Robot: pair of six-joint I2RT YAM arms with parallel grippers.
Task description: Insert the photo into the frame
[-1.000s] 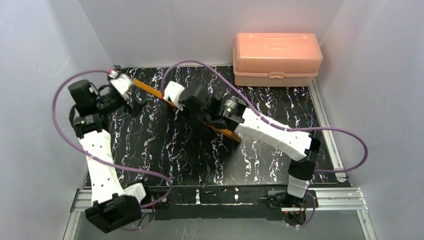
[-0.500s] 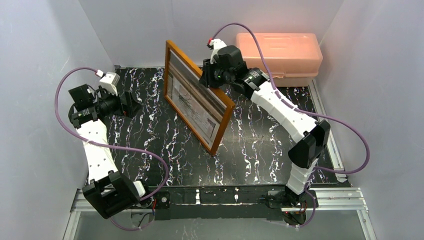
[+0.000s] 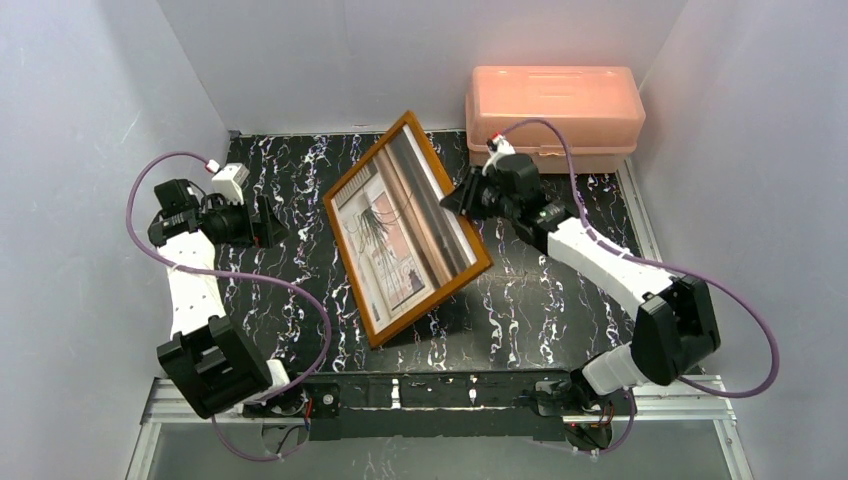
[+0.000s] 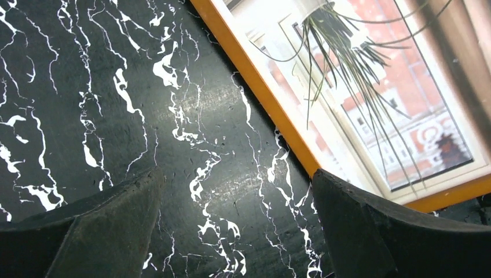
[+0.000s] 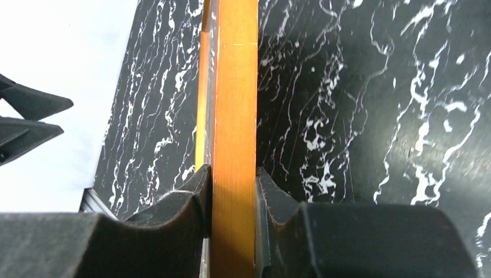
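Since half a second ago the frame is tipping back, the photo facing up inside it (low corner perhaps touching the table, hard to tell). The right gripper is clamping its right rail; the left gripper is hanging wide open beside it, holding nothing.

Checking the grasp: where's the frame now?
Top view, centre: the frame is held tilted with the right gripper shut on its right rail, the open left gripper to its left, pink box behind.

Centre: the frame, tilted up — bars crossing.
1 o'clock: pink box fills the corner.
9 o'clock: bare table between left gripper and frame — passable.
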